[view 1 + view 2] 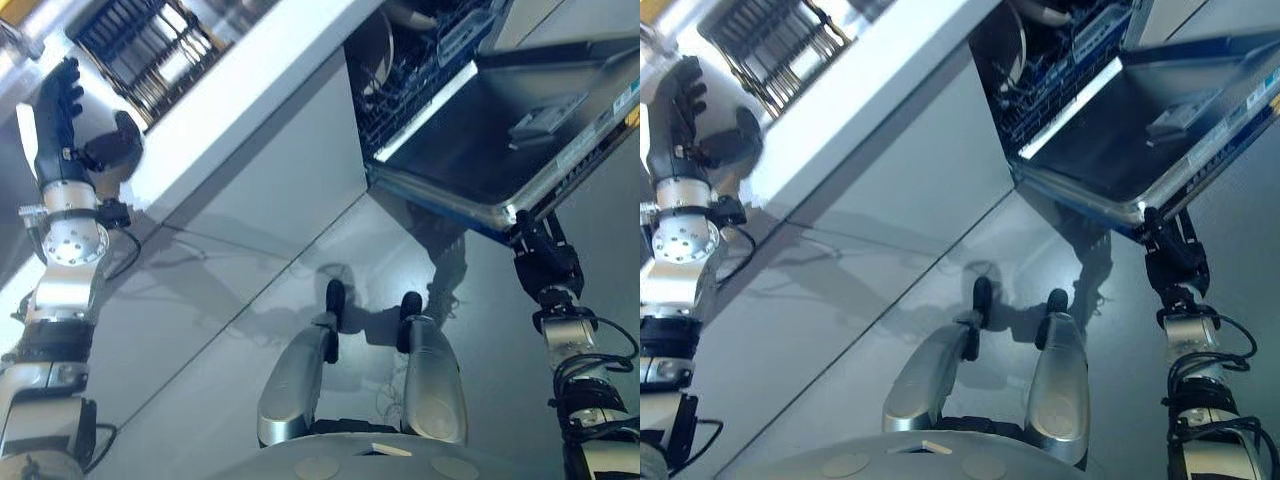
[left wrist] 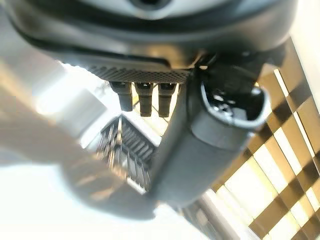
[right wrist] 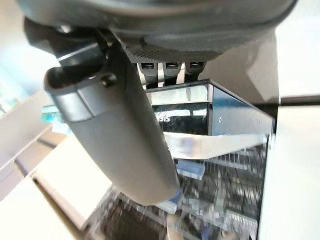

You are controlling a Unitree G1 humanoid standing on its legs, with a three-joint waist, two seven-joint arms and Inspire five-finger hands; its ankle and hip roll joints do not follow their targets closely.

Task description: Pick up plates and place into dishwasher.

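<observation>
**Left hand up at the rack, dishwasher door partly raised**

The left hand [image 1: 62, 120] was raised beside the white tabletop [image 1: 250, 95], just short of the dark dish rack [image 1: 150, 50] standing on it. It held nothing; its fingers [image 2: 140, 97] looked fairly straight and loosely spread, the thumb standing apart, a likely posture for reaching toward a plate. No plate could be made out in the rack; its slots were too dark to read. One plate [image 1: 378, 55] already stood upright in the lower basket [image 1: 420, 80] of the dishwasher [image 1: 520, 130], whose door was partly raised. The right hand [image 1: 540, 255] was moving fast at the door's front edge, probably pushing it up to shut it; I could not tell whether its fingers were open or curled.
</observation>
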